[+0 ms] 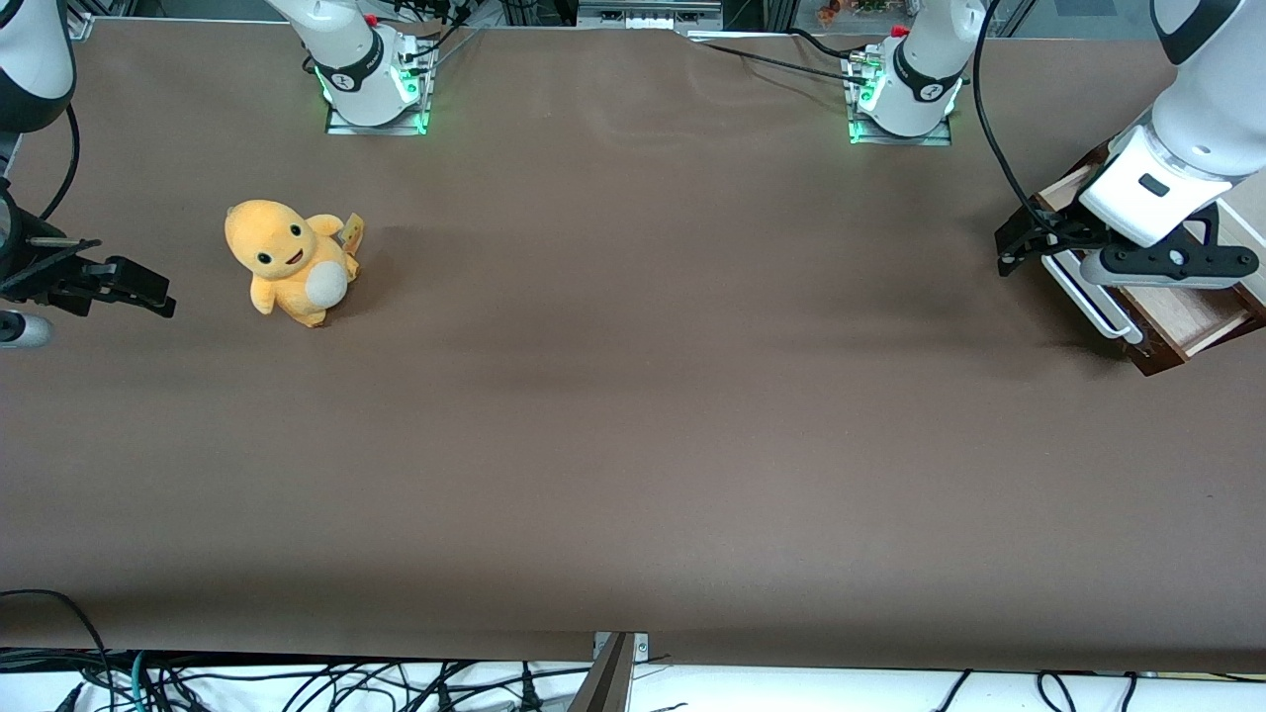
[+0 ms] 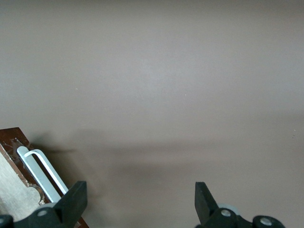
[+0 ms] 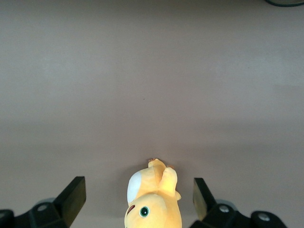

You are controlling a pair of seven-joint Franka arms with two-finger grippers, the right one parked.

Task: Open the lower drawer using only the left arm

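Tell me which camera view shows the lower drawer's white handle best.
The front view: the white handle runs along the front of the lower drawer, which is still shut, with the open end effector just above one end. The left wrist view catches most of it. The right wrist view shows none of it.

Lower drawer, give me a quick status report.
Gripper open, by the white bar handle, gripping nothing. Lower drawer still shut. Nothing blocking; plush toy toward the parked arm's end.
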